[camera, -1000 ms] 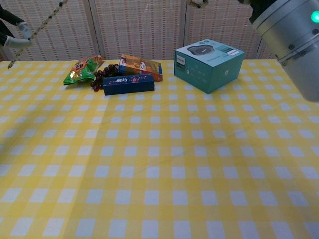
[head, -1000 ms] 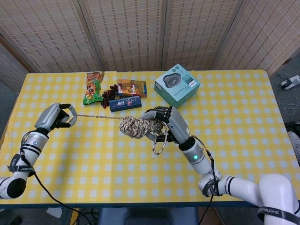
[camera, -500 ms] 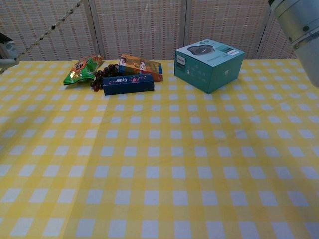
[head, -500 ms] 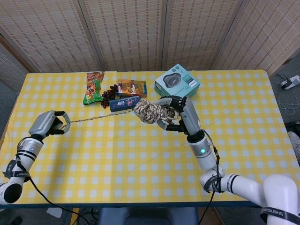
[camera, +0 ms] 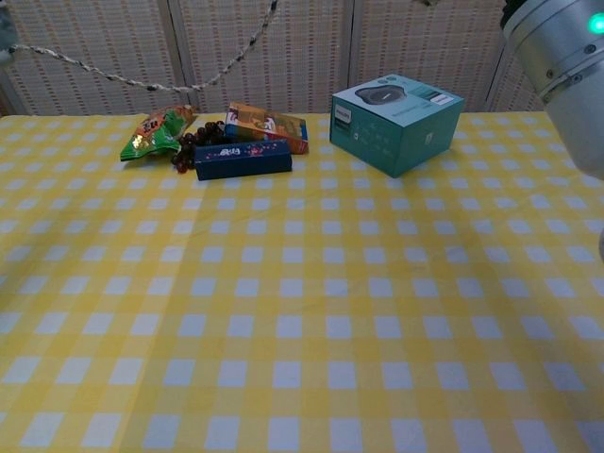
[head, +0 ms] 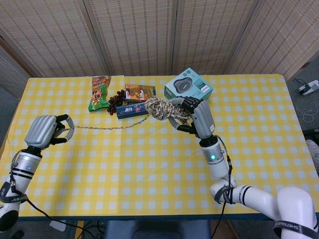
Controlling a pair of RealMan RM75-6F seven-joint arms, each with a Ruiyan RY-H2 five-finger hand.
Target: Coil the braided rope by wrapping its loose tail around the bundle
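Note:
The coiled bundle of braided rope (head: 163, 109) hangs in the air above the table, gripped by my right hand (head: 197, 117), whose fingers curl around its right side. From the bundle the loose tail (head: 104, 128) runs left in a slack line to my left hand (head: 46, 130), which pinches its end at the left edge of the table. In the chest view the sagging tail (camera: 151, 83) crosses the top left, and my right forearm (camera: 566, 66) fills the top right corner; my left fingertips just show at the left edge, and my right hand is out of that frame.
A teal box (head: 188, 90) stands at the back, just behind the bundle. A dark blue box (head: 132, 110), an orange box (head: 140, 92), a green snack bag (head: 99, 93) and dark grapes (head: 116, 98) lie at the back left. Yellow checked cloth (head: 149, 169) covers the table.
My right hand has carried the bundle back toward the teal box. My left hand has drawn back toward the table's left edge, and the tail now sags instead of running taut.

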